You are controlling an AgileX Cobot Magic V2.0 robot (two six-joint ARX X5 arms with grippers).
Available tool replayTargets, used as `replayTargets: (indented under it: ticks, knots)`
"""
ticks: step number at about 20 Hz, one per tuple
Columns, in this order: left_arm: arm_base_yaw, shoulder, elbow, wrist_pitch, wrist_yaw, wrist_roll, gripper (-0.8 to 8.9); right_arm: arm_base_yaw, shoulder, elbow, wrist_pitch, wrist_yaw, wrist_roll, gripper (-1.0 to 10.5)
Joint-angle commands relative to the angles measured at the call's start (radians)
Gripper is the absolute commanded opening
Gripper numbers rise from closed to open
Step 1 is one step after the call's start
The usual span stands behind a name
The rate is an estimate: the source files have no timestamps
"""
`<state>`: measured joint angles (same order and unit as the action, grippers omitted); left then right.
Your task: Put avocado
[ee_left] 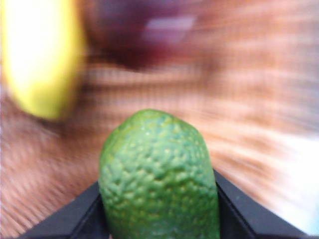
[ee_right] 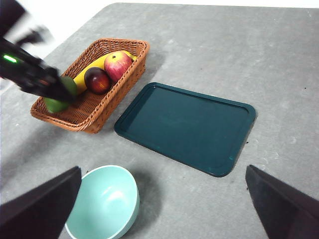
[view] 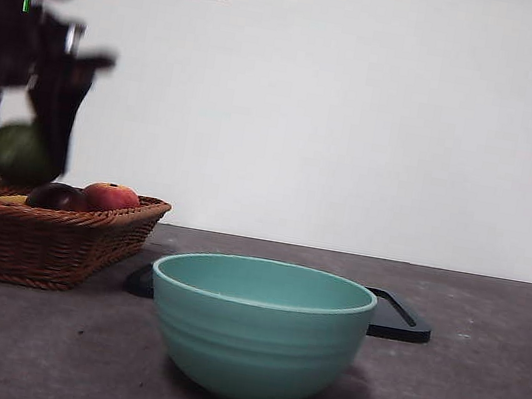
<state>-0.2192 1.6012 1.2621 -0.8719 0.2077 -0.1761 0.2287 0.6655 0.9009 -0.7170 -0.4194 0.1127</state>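
Open room: we see bare table [ee_right: 279, 64] around the dark tray [ee_right: 187, 127] and teal bowl [ee_right: 103, 200]
Avocado [ee_left: 159, 174]: lifted above the wicker basket [view: 47, 241], over its near rim
Left gripper [ee_left: 158, 209]: we find its jaws pinching the avocado from both sides
Right gripper [ee_right: 162, 209]: jaws spread wide, empty, above the table
Basket contents: banana [ee_right: 92, 72], dark red fruit [ee_right: 97, 79], red-orange fruit [ee_right: 117, 65]

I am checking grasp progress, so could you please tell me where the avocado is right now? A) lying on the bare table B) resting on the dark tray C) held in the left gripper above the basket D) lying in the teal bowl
C: the left gripper is shut on the avocado, lifted over the wicker basket.
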Motion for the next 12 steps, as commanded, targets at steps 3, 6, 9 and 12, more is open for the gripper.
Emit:
replayTargets:
  ticks: [3,6,9,12]
  knots:
    - [-0.120,-0.108,0.024,-0.055,0.107,-0.012,1.53,0.004,0.004,0.016,0.006,-0.002,0.010,5.3]
    - [-0.244,-0.150,0.024,-0.057,0.108,-0.043,1.53,0.004,0.004,0.016,0.006,-0.002,0.011,5.3]
    - [-0.372,-0.146,0.024,-0.051,0.107,-0.046,1.53,0.004,0.004,0.016,0.006,-0.002,0.011,5.3]
    - [-0.484,-0.127,0.024,-0.025,0.107,-0.046,1.53,0.004,0.004,0.016,0.006,-0.002,0.011,5.3]
